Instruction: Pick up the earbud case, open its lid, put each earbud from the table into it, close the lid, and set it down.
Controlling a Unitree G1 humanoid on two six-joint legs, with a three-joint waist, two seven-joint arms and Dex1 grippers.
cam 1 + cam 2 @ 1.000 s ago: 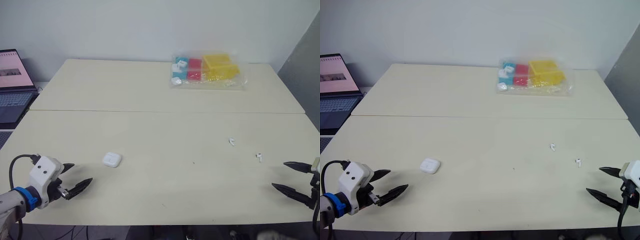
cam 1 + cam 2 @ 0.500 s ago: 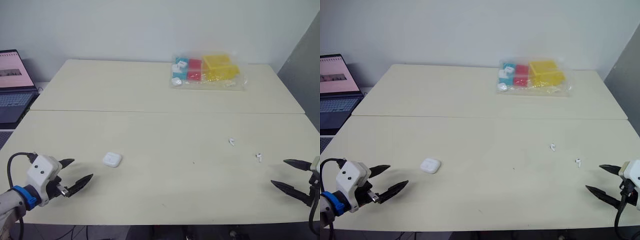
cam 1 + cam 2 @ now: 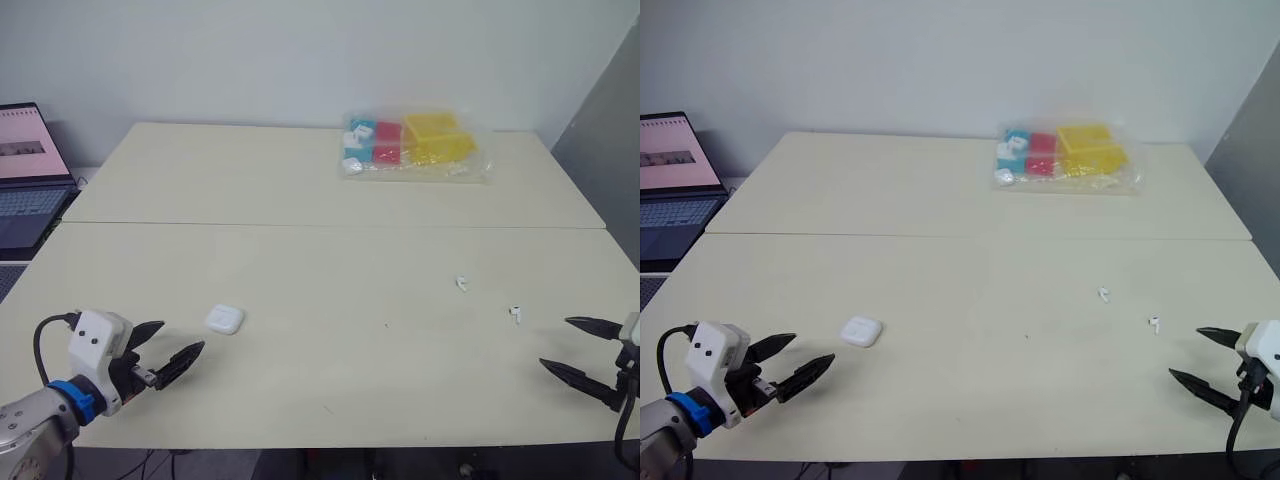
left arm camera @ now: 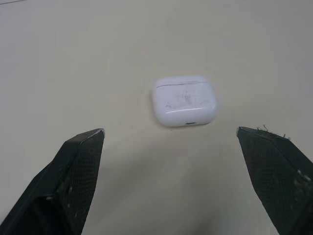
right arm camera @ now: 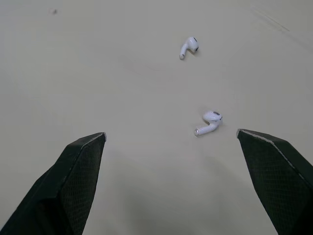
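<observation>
Left pincer (image 3: 182, 336), released, has neared the earbud case (image 3: 224, 320); laptop (image 3: 25, 180) and bagged blocks (image 3: 415, 143) sit well apart.

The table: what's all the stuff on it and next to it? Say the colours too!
earbud case: 1, white, lid shut, near table, robot's left side
earbuds: 2, white, near table, robot's right side, apart from each other
plastic bag: 1, clear, holding blue, red, yellow and white pieces, far table
tables: 2, cream, pushed together
laptop: 1, dark, open, beyond the tables' left edge
left gripper: 1, black fingers, open, left of the earbud case
right gripper: 1, black fingers, open, near the earbuds
</observation>
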